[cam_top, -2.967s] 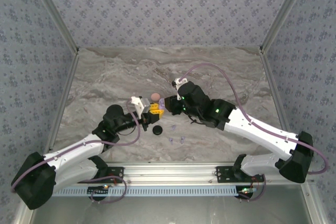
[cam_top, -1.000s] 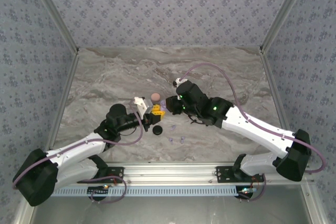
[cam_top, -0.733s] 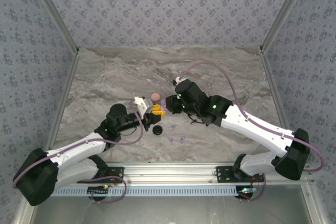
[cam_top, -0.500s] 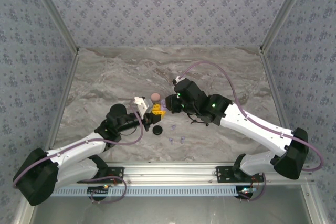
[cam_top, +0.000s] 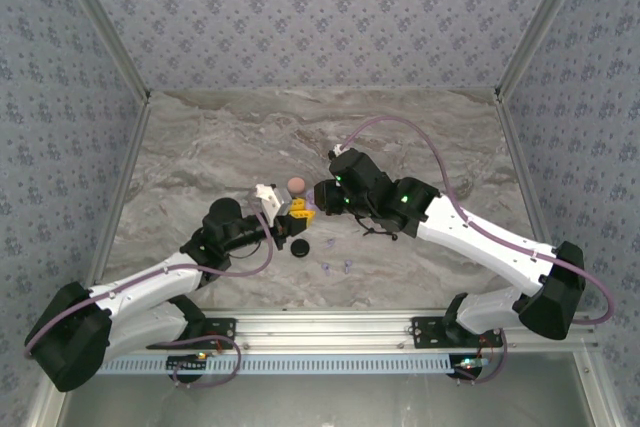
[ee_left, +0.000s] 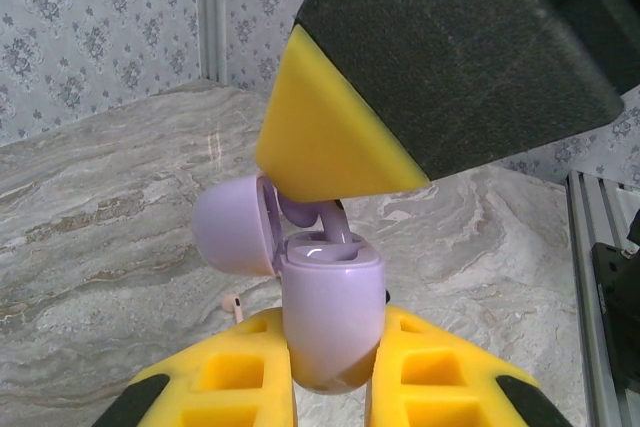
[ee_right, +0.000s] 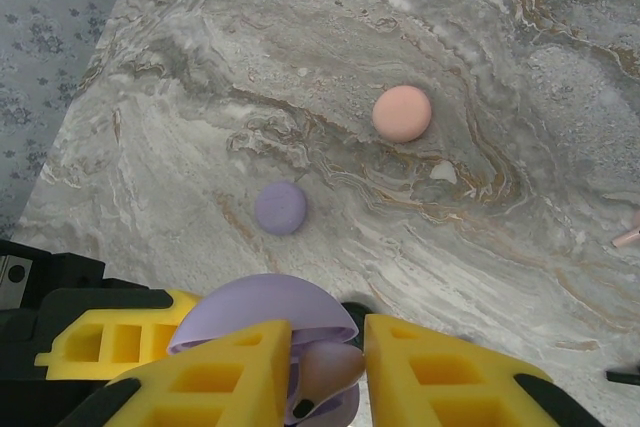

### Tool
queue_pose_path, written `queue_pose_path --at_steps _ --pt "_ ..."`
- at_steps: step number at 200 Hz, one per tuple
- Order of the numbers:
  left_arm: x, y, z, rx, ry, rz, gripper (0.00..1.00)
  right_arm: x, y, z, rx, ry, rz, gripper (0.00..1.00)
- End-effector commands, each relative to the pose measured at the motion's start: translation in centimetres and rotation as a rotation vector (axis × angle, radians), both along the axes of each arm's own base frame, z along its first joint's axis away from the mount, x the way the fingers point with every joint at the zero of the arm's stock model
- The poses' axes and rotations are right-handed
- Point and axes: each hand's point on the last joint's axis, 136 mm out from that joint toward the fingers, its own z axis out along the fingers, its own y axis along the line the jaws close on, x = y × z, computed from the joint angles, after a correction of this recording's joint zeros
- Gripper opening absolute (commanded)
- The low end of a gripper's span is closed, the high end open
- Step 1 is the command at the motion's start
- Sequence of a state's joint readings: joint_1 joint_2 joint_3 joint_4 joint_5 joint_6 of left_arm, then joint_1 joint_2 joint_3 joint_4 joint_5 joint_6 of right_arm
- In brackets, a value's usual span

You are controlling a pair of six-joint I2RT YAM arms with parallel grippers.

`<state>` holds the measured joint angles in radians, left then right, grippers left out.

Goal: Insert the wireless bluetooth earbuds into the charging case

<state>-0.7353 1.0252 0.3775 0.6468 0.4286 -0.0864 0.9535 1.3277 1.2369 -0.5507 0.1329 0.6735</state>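
Since three seconds ago the right gripper has turned a little but is almost where it was; the left arm is almost where it was.

The left gripper's yellow fingers (ee_left: 235,382) are pressed on the two sides of the charging case (ee_left: 335,317), which is lavender and held upright above the table (cam_top: 220,147). Its lid (ee_left: 232,237) is swung open toward the left.

The right gripper pinches one lavender earbud (ee_right: 330,367) between its yellow fingers (ee_right: 440,372). In the left wrist view this earbud (ee_left: 318,217) is right at the open top of the case, under the tip of a right finger (ee_left: 340,137). Whether it is fully seated cannot be told.

On the table, just beyond the grippers, lie a pink round case (ee_right: 402,113) and a small lavender round case (ee_right: 281,208), apart from each other. Nearer to the arm bases lie a black round case (cam_top: 298,248) and, to its right, some loose lavender earbuds (cam_top: 347,266).
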Motion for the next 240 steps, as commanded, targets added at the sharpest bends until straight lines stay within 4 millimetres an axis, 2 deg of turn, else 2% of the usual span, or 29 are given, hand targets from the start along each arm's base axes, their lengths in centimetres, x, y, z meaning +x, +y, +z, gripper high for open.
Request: queue_pose_path --at_steps 1,30,59,88,111,113,116,151,176,196,220,240 --pt "-0.2 -0.7 3.6 -0.066 -0.101 -0.026 0.0 -0.6 0.9 0.7 0.043 0.025 0.033 0.3" --pt "-0.3 -0.7 3.6 -0.068 -0.104 -0.029 0.0 -0.7 1.0 1.6 0.076 0.018 0.041 0.32" --pt "-0.3 -0.6 3.8 -0.081 -0.11 -0.024 0.0 -0.6 0.3 3.3 0.104 -0.033 0.044 0.42" --pt "-0.3 -0.4 4.2 -0.105 -0.121 -0.02 0.0 -0.6 -1.2 5.9 0.162 -0.102 0.041 0.53" --pt "-0.4 -0.2 5.0 -0.14 -0.138 -0.011 0.0 -0.4 -3.2 7.4 0.187 -0.159 0.027 0.55" --pt "-0.3 -0.1 5.1 -0.144 -0.141 -0.007 0.0 -0.5 -3.5 6.4 0.169 -0.146 0.026 0.55" --pt "-0.4 -0.1 5.3 -0.15 -0.146 -0.006 0.0 -0.5 -3.8 6.1 0.165 -0.143 0.022 0.55" --pt "-0.6 0.7 7.7 -0.206 -0.222 0.021 0.0 -0.8 -7.3 5.2 0.161 -0.148 -0.034 0.53" --pt "-1.0 0.9 9.5 -0.227 -0.268 0.014 0.0 -1.7 -5.9 6.1 0.266 -0.15 0.051 0.53" --pt "-1.4 1.0 10.9 -0.254 -0.303 0.006 0.0 -1.9 -5.2 6.6 0.275 -0.169 0.094 0.53" --pt "-1.6 1.1 12.5 -0.274 -0.344 0.001 0.0 -2.0 -5.1 6.6 0.267 -0.179 0.105 0.53" --pt "-1.7 1.1 13.1 -0.284 -0.359 -0.003 0.0 -2.0 -5.1 5.8 0.234 -0.166 0.105 0.53"
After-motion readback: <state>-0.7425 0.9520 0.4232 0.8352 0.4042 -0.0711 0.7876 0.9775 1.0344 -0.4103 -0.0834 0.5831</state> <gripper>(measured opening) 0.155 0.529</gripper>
